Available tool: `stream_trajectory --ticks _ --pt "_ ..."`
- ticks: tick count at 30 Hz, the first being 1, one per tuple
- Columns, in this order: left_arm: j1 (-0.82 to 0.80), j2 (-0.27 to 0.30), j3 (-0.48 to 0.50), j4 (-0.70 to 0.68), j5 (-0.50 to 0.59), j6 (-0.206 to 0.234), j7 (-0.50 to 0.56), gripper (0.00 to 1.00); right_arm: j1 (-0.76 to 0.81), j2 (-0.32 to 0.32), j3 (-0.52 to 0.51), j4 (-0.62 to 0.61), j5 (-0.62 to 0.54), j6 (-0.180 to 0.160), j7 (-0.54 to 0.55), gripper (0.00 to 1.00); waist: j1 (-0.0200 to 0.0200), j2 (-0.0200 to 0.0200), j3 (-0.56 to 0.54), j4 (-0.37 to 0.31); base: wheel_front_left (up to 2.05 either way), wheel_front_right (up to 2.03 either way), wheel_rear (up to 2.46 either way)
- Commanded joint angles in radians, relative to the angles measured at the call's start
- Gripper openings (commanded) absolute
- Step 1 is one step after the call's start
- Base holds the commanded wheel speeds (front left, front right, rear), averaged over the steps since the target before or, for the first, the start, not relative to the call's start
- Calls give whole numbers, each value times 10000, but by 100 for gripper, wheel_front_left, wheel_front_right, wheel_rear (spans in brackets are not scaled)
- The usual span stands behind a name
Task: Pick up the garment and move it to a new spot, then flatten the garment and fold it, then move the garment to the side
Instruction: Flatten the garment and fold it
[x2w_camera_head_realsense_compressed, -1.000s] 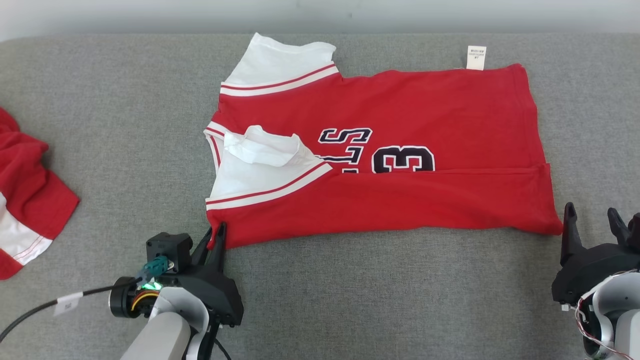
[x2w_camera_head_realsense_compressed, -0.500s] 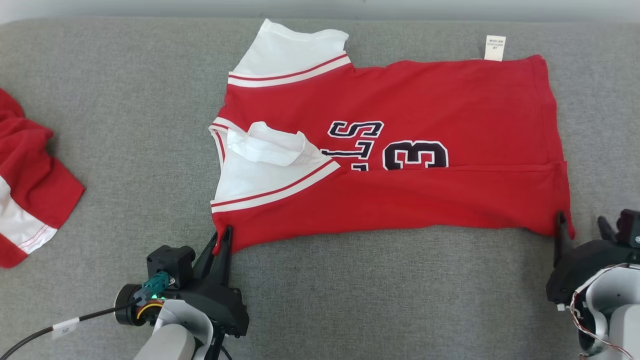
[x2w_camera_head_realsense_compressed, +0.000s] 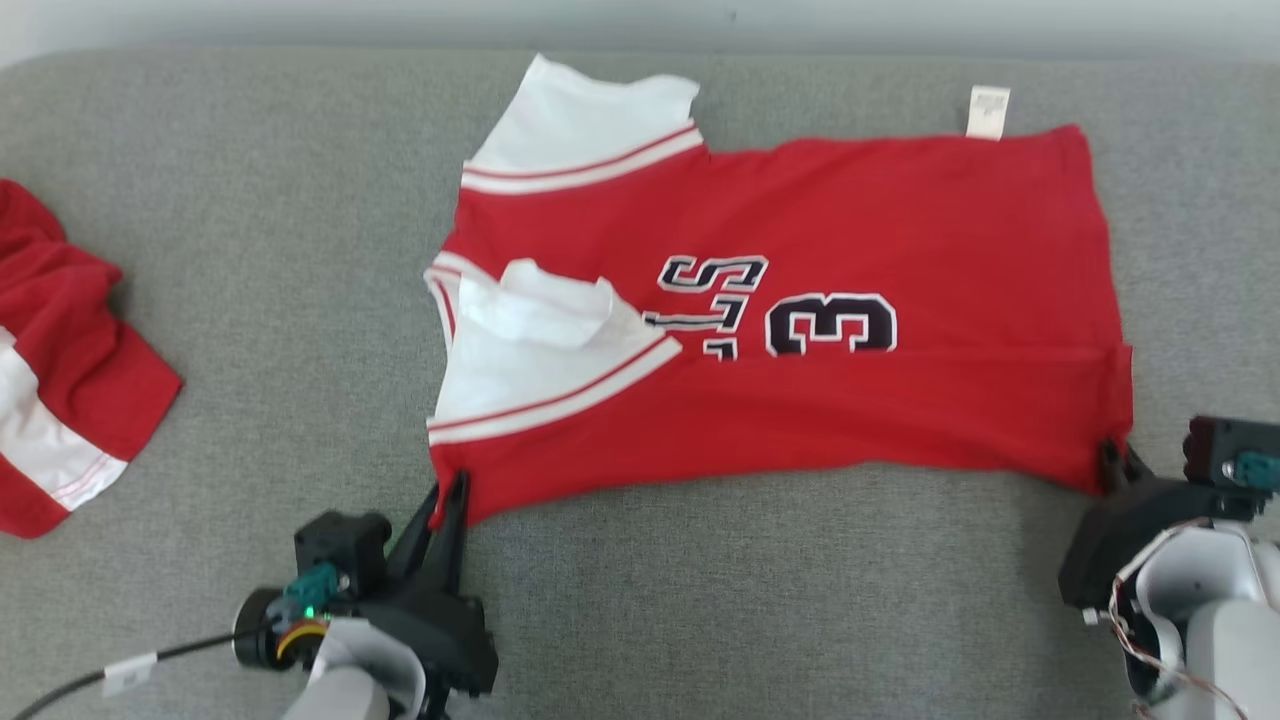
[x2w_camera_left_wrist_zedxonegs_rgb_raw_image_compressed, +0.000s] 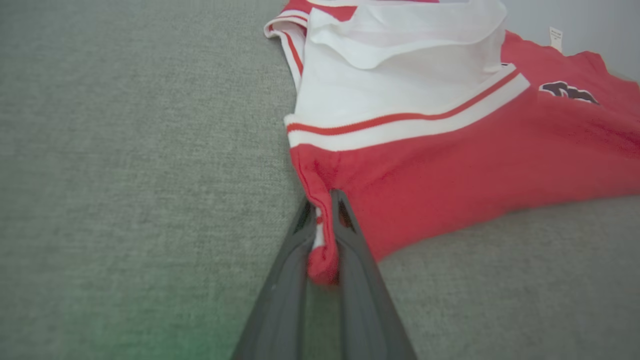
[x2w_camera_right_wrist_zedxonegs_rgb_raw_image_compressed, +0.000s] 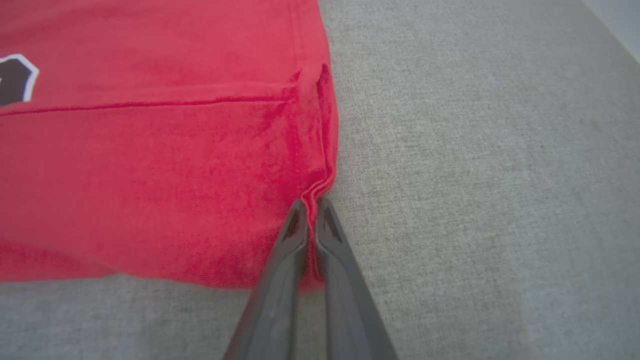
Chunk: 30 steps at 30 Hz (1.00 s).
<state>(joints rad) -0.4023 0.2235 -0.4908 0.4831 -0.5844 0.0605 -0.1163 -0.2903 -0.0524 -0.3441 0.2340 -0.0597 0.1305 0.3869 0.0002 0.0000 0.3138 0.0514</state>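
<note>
1. The garment (x2w_camera_head_realsense_compressed: 800, 400), a red jersey with white sleeves, lies spread across the middle of the grey counter (x2w_camera_head_realsense_compressed: 250, 250), its near long edge folded up toward the number print.
2. Our left claw (x2w_camera_head_realsense_compressed: 455, 482) is pinched shut on the near sleeve-side corner, and our right claw (x2w_camera_head_realsense_compressed: 1110, 455) is shut on the near hem corner.
3. Each bite takes only a thin edge of cloth, so a quick lift could let a corner slip out and the fold would collapse.
4. At the hem several layers bunch between the jaws; if we hold only some, the rest would lag and skew the fold.
5. The near white sleeve (x2w_camera_head_realsense_compressed: 540, 330) sits crumpled on top, and folding over it could trap a lump.
6. Uneven pulling would slant the edge or drag the whole jersey.
7. A second red garment (x2w_camera_head_realsense_compressed: 60, 380) lies well apart at the left; a wide leftward sweep could snag it.
</note>
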Motion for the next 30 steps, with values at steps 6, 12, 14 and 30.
stream_trajectory --ticks 6,12,14,30 --pt "1106 368 14 -364 -290 -98 -16 0 939 17 -333 -772 469 0 106 0 -2 0 -847 -190 0 0 0" --pt "2354 863 -146 -1539 -272 131 230 0 2376 5 -396 -2297 993 -11 953 0 -2 0 -1358 -292 0 0 0" --pt "2742 945 -208 -1887 -314 242 321 0 2823 13 -422 -2600 1182 -11 1084 0 -2 0 -1410 -336 0 0 0" --pt "4213 1127 -231 -3010 -568 1024 619 100 3891 20 -153 -1636 2171 -11 813 100 -2 0 -1715 -264 0 0 0"
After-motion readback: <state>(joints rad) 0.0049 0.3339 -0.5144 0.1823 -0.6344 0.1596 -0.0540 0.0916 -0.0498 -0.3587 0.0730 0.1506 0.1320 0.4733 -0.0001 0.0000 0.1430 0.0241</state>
